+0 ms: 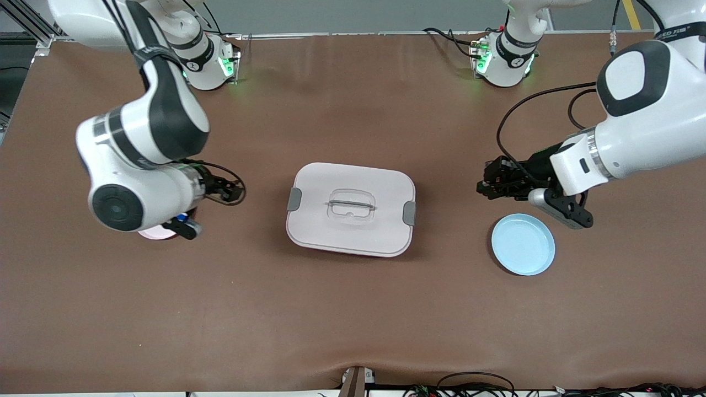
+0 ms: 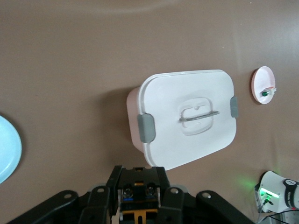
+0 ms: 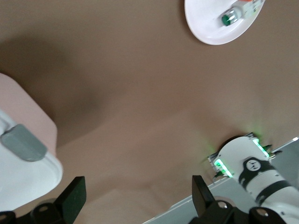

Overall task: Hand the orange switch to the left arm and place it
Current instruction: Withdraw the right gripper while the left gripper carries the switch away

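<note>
round pale-blue plastic plate (image 1: 523, 244) nearest | my left gripper (image 1: 488, 184) shut above it | my right gripper (image 1: 234, 193) open beside white lidded plastic box (image 1: 351, 208)

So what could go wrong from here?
1. The box sits between the two arms, so a low pass across could hit it.
2. The left gripper, near the blue plate, seems to pinch the tiny orange switch, which might slip in a handover.
3. The right gripper is open above the small plate and could bump the green-capped part.
</note>
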Action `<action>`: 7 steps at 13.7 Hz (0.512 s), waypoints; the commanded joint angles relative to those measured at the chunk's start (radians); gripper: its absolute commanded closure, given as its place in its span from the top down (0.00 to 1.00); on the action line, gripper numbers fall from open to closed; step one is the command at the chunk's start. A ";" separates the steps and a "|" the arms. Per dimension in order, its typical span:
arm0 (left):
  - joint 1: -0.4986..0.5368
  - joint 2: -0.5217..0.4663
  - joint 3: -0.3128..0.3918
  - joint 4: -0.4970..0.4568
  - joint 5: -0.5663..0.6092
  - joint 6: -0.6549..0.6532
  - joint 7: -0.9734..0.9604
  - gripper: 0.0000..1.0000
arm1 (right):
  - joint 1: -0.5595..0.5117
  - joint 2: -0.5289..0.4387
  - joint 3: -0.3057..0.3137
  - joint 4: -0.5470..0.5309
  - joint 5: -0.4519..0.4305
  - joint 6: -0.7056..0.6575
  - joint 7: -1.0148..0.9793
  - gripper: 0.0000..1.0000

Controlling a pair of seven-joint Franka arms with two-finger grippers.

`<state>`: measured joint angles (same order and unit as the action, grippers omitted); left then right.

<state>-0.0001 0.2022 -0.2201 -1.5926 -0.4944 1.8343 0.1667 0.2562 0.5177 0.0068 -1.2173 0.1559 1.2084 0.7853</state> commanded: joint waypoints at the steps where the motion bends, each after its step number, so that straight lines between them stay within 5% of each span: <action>1: 0.028 -0.044 -0.001 -0.007 0.048 -0.044 0.004 0.00 | -0.066 -0.087 0.018 -0.112 -0.045 0.011 -0.131 1.00; 7: 0.100 -0.070 0.001 -0.004 0.071 -0.081 -0.081 0.00 | -0.213 -0.128 0.018 -0.145 -0.122 -0.030 -0.453 1.00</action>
<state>0.0814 0.1571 -0.2178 -1.5926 -0.4576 1.7701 0.1291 0.0834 0.4302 0.0050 -1.3206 0.0702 1.1843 0.4144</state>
